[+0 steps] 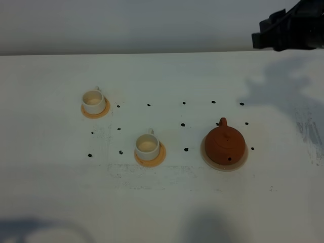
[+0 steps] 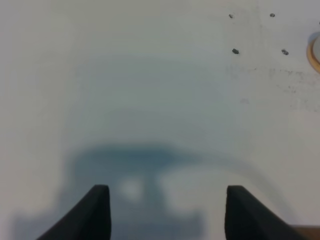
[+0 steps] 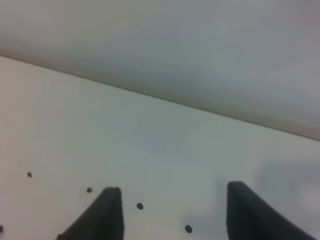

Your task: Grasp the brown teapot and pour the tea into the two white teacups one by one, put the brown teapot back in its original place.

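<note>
The brown teapot (image 1: 224, 143) stands upright on its pale beige coaster (image 1: 215, 165), on the right side of the white table (image 1: 61, 192) in the high view. Its lid is on, and its handle points toward the far edge of the table. Nothing touches it. The two white cups stand well apart from it to the left. The near teacup (image 1: 147, 146) sits on an orange-tan coaster (image 1: 157, 160) roughly level with the pot. The far teacup (image 1: 94, 102) sits on a second orange-tan coaster (image 1: 101, 114), further left and further back. Both cups show cream insides, but from this height it is hard to say whether either holds any tea. Small black dots (image 1: 184, 124) are scattered over the table between the cups and the pot. The dark bulk of the right arm (image 1: 288, 25) hangs in the upper right corner of the high view, past the far edge of the table and well apart from the teapot. In its wrist view the right gripper (image 3: 172, 212) has its two black fingers spread wide with nothing between them. It looks over bare tabletop toward the grey wall (image 3: 200, 50). The left gripper (image 2: 167, 212) is likewise spread and holds nothing, above its own shadow on the table. A sliver of orange-tan rim (image 2: 315, 50) shows at the edge of that view, though which coaster it belongs to cannot be told.
</note>
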### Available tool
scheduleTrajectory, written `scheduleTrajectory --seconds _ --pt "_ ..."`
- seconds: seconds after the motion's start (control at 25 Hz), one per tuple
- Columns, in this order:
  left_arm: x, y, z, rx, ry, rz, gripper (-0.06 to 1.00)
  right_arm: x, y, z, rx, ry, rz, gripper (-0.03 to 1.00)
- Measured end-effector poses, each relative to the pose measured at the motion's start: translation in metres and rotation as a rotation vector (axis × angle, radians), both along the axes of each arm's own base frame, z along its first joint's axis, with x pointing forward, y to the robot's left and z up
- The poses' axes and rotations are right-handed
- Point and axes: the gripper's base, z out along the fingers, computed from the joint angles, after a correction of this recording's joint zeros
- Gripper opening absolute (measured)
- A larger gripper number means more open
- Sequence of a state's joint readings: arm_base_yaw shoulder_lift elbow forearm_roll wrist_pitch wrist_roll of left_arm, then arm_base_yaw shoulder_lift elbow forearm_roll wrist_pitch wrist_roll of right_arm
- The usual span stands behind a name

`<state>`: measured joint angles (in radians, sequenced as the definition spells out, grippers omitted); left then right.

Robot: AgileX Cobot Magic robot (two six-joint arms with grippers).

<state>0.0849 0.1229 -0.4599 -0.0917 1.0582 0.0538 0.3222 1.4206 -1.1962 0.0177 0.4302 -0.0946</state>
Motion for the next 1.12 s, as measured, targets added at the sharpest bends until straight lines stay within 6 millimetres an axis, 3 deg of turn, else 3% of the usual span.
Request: scheduleTrajectory --seconds 0.28,0.68,1.12 --pt "-0.016 -0.002 -0.001 -0.001 -0.111 -0.012 0.48 0.005 0.001 -0.02 -0.004 -0.014 0.0 0.48" --pt "-0.017 -0.004 -0.001 -0.016 -0.115 -0.022 0.48 0.041 0.013 -0.053 -0.002 -0.051 0.002 0.47" --pt "-0.017 -0.004 -0.001 -0.016 -0.115 -0.022 0.48 0.086 0.028 -0.044 -0.033 0.125 -0.01 0.44"
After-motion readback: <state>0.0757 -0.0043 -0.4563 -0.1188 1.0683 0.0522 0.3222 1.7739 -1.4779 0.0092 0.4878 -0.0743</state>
